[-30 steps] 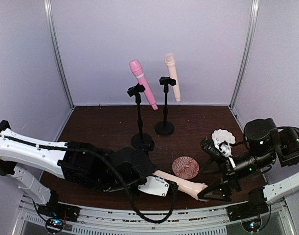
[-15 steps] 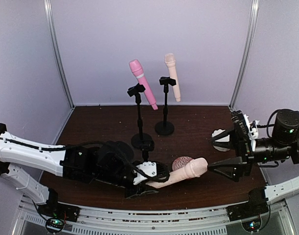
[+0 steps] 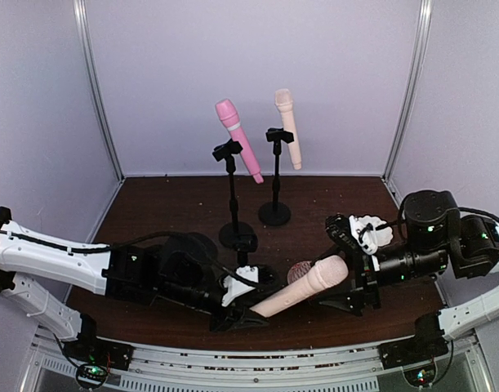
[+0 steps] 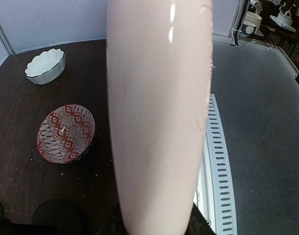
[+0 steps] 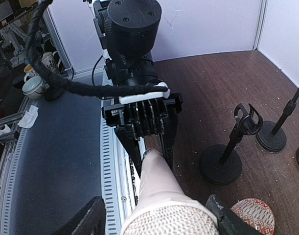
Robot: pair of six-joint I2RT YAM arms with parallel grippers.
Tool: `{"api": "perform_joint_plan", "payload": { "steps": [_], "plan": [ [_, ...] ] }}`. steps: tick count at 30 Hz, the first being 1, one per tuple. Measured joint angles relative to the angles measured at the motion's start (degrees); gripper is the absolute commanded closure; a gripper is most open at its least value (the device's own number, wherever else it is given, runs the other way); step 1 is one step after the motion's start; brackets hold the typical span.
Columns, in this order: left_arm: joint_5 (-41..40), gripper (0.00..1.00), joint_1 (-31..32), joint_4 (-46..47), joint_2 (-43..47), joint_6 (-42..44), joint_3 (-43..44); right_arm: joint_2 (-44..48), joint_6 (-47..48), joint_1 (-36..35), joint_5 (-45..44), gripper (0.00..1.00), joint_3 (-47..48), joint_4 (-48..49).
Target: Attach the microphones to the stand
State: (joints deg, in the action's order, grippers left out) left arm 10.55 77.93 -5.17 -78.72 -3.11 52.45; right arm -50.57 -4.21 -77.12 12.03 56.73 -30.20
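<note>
My left gripper (image 3: 247,309) is shut on the handle end of a pale peach microphone (image 3: 302,287), which slants up to the right, off the table. This microphone fills the left wrist view (image 4: 159,112). My right gripper (image 3: 345,276) is open, its jaws on either side of the microphone's mesh head (image 5: 164,220), with gaps on both sides. The pink microphone (image 3: 238,137) and the other peach microphone (image 3: 287,124) sit clipped on two black stands (image 3: 275,184) at the back. A third short stand with an empty clip (image 5: 247,117) shows in the right wrist view.
A round patterned pink dish (image 3: 298,269) lies just behind the held microphone, also in the left wrist view (image 4: 66,133). A white scalloped bowl (image 3: 373,229) sits behind my right gripper. The stand bases (image 3: 237,237) stand mid-table. The slotted rail (image 4: 215,161) marks the near edge.
My right gripper has swung in from the right and now straddles the microphone's head. My left gripper has tilted the microphone a little steeper.
</note>
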Motion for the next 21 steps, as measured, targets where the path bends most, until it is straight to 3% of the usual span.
{"api": "perform_joint_plan", "payload": {
  "steps": [9, 14, 16, 21],
  "plan": [
    [1.22, 0.95, 0.02, 0.35, 0.52, 0.15, -0.72, -1.07, -0.48, 0.2, -0.13, 0.63, 0.09, 1.09],
    [0.76, 0.52, 0.0, 0.59, 0.55, 0.26, -0.72, -1.16, -0.66, 0.22, -0.52, 0.84, 0.52, 0.87],
    [-0.46, 0.47, 0.02, 1.11, 0.92, 0.44, -0.87, -1.03, -0.57, 0.22, -1.09, 0.91, 1.03, 0.07],
    [-8.9, 0.45, -0.35, 4.83, 7.43, -1.25, -5.51, 2.51, -0.17, 0.35, -4.94, 1.0, 2.97, -2.82]
  ]
}}
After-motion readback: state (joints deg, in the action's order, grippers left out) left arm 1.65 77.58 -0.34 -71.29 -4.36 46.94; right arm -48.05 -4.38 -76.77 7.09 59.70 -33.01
